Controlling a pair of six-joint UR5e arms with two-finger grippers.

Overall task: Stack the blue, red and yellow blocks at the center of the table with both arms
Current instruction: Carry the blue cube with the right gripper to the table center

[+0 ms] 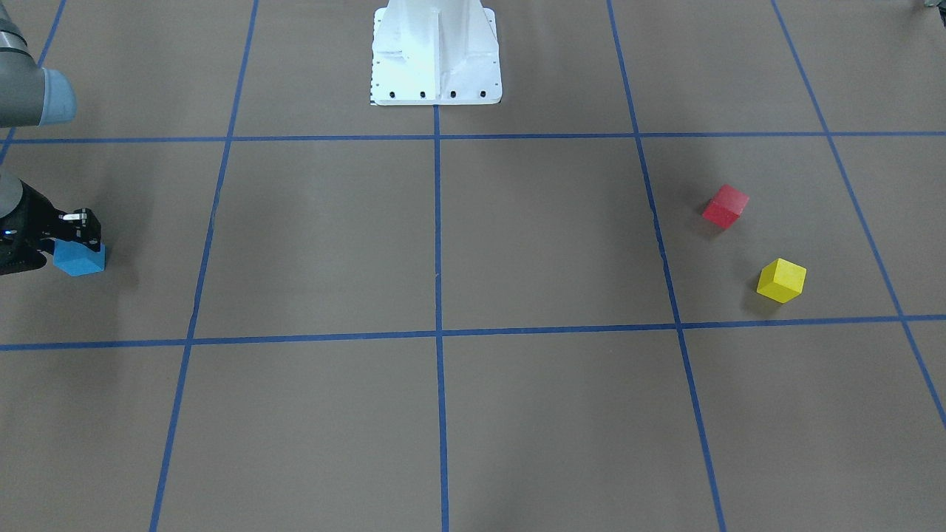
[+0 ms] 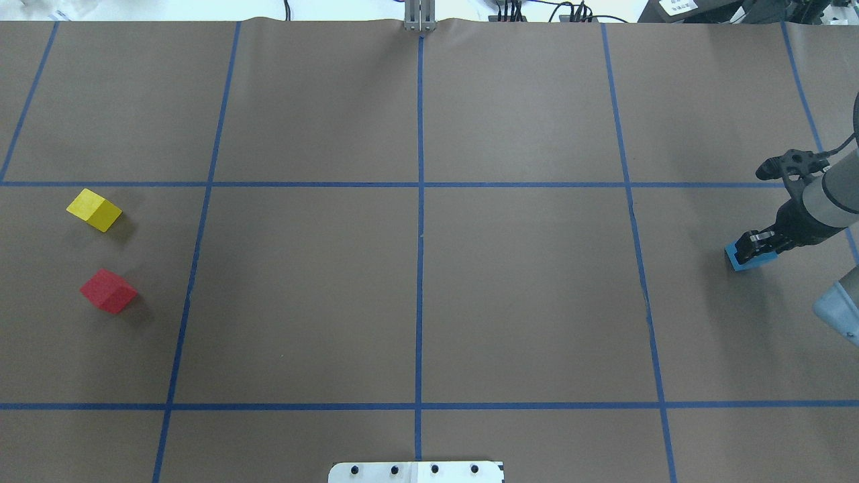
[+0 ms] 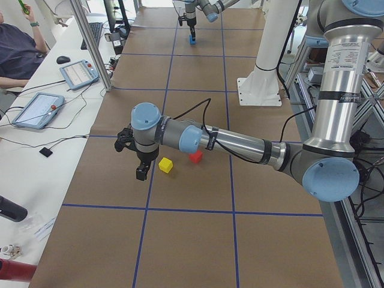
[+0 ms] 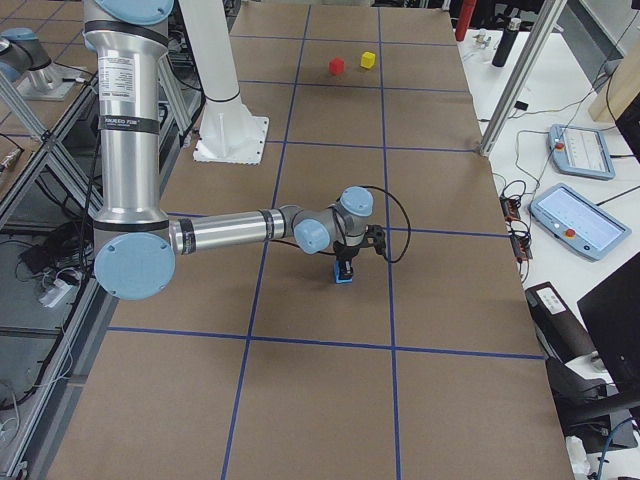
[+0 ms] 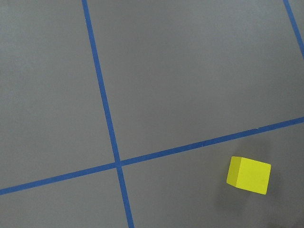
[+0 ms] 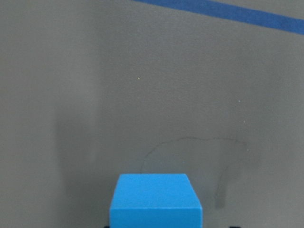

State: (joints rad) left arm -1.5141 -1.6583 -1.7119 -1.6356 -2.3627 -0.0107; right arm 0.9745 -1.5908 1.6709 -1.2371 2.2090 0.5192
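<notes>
The right tool [image 1: 77,225] stands open astride the blue block [image 1: 80,260], which sits on the worktop [image 1: 517,244]. The left tool [image 3: 141,173] hangs high up to one side of the yellow block [image 3: 165,165], the red block [image 3: 195,157] beyond that; whether it is open or closed I cannot tell.

My blue block [image 2: 745,258], a small plain cube, sits far out on my right side of the table [image 2: 523,288], low between the fingers of my right pincer [image 2: 753,247]; I cannot tell whether they press it. The red block [image 2: 107,291] and yellow block [image 2: 94,210], cubes of like size, lie on my left side, near each other but apart, both skewed to the blue grid lines. The yellow lies farther from my base.
</notes>
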